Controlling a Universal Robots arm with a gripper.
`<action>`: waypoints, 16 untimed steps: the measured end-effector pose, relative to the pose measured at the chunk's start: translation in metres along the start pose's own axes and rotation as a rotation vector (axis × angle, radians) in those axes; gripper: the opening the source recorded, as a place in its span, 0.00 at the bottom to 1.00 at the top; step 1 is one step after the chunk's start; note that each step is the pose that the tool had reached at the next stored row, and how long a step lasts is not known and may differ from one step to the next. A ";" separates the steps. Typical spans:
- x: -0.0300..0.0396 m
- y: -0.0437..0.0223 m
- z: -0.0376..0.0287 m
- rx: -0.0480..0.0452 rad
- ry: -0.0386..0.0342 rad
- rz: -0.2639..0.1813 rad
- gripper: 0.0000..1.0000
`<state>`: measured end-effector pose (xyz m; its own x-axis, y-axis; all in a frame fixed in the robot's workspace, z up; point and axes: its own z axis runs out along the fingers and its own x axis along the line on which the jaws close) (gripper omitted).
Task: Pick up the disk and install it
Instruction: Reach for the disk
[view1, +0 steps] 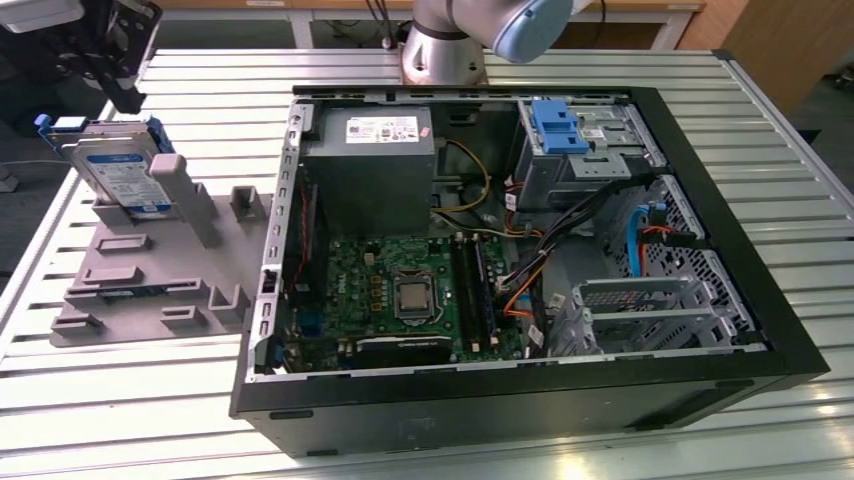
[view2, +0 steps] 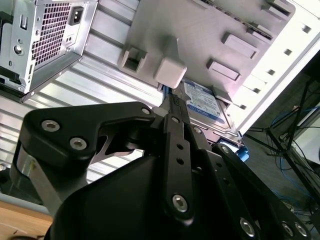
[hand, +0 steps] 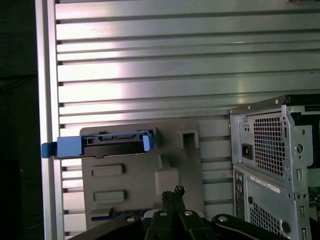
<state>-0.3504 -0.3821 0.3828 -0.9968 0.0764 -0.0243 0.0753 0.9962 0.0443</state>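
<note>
While the disk (view1: 118, 172) stands on edge in the grey fixture block (view1: 160, 285), untouched, the gripper (view1: 128, 98) hangs above that block, closed up with nothing in it, so the pick-up seems only at its approach and, I judge, calls for opening it first.

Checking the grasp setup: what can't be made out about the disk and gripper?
Exterior view: the lower end of the disk is hidden by the fixture block; the gripper is cut off by the top edge.
Second wrist view: the gripper's body covers much of the disk.
First wrist view: the disk is edge-on, its label unseen.
</note>
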 end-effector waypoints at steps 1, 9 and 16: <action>0.0006 0.0000 0.0000 0.0000 0.0000 0.000 0.11; 0.0054 -0.0002 0.0003 0.0000 0.0000 0.000 0.11; 0.0088 -0.0005 0.0004 0.0000 0.0000 0.000 0.11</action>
<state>-0.3592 -0.3818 0.3822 -0.9968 0.0764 -0.0242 0.0752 0.9962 0.0443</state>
